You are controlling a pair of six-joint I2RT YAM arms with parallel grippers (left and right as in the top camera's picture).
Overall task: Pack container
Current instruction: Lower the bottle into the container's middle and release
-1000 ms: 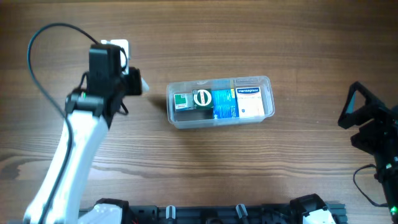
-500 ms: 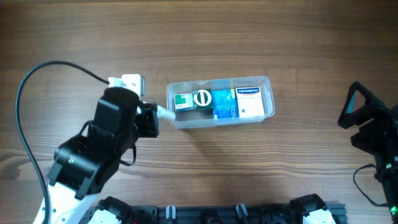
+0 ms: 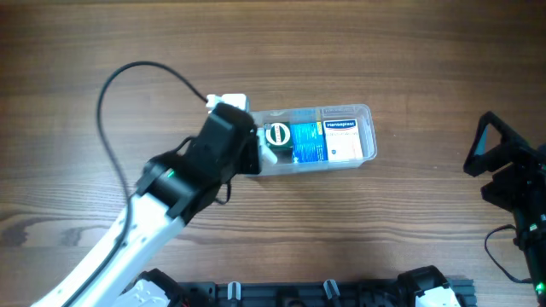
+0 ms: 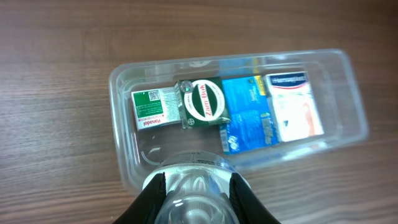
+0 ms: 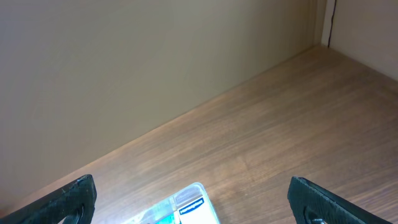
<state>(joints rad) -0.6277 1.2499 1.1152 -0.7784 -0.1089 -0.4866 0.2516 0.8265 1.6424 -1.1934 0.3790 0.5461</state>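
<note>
The container (image 3: 368, 130) is a clear plastic tub lying lengthwise at the table's centre. It also shows in the left wrist view (image 4: 348, 93) and at the bottom of the right wrist view (image 5: 189, 208). Inside lie a white-and-green box (image 4: 149, 109), a green box with a white ring, a blue box (image 4: 249, 118) and a white box (image 4: 292, 112). My left gripper (image 3: 260, 155) is shut on a clear bottle (image 4: 196, 186) and hovers over the tub's left near corner. My right gripper (image 3: 503, 170) is open and empty at the far right.
The wooden table (image 3: 409, 222) runs to a beige wall (image 5: 124, 62) behind. My left arm (image 3: 162, 213) and its black cable (image 3: 111, 85) cross the left half of the table. A black rail (image 3: 324, 290) lines the front edge.
My left arm has swung right from the table's left side to the tub's left end, carrying the bottle. The right arm has not moved.
</note>
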